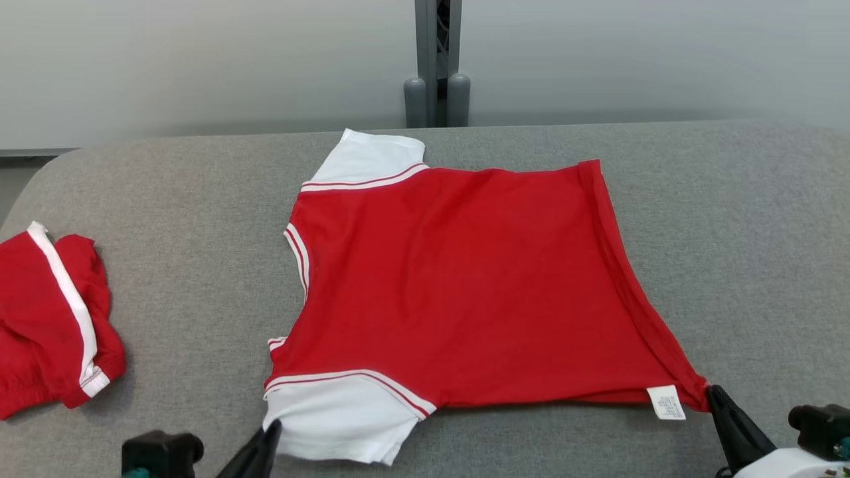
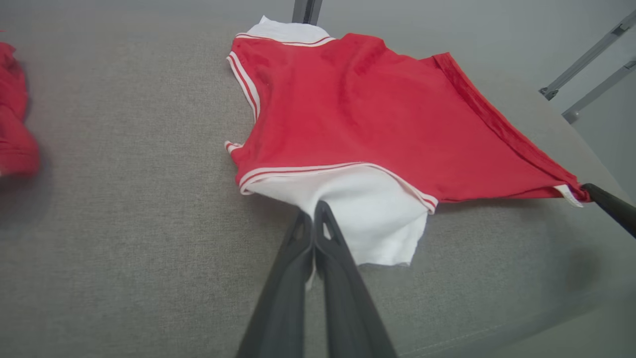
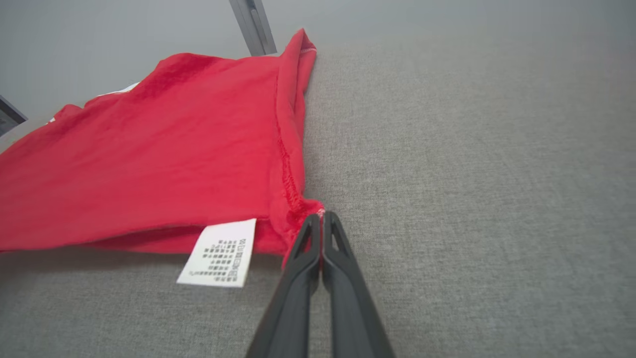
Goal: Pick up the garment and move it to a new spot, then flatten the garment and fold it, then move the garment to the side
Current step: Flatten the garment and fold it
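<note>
Two grips: the left gripper (image 1: 269,435) is clamped shut on the edge of the white near sleeve (image 1: 339,418). The right gripper (image 1: 714,395) is pinched tight on the near-right hem corner (image 1: 694,392), just beside the care label (image 1: 666,402).
Garment spot: the garment (image 1: 465,279) lies mid-table, neck to the left and hem to the right. It's mostly flat, with the near edge lifted a little at the right corner.
Step in hand: looks like flattening to me, or the very start of the fold. Honestly can't say which.
Doing it well: I'd move both pinches together and level so the near edge is taut. If one side runs ahead, the red body probably skews and wrinkles.
Pull strength: go gentle. The hem pinch has only a tiny bit of fabric and could slip out.
If folding: carry the near edge over toward the far sleeve (image 1: 368,156) and line the edges up before letting go.
Surface: grey woven table (image 1: 199,219) with a rounded far-left corner. My guess is cloth drags on it rather than slides.
Left side: a second red piece (image 1: 46,318) with a white stripe sits bunched up, well apart from the shirt.
Room: plain pale wall (image 1: 199,60) behind, and a grey post (image 1: 437,66) at the far middle.
</note>
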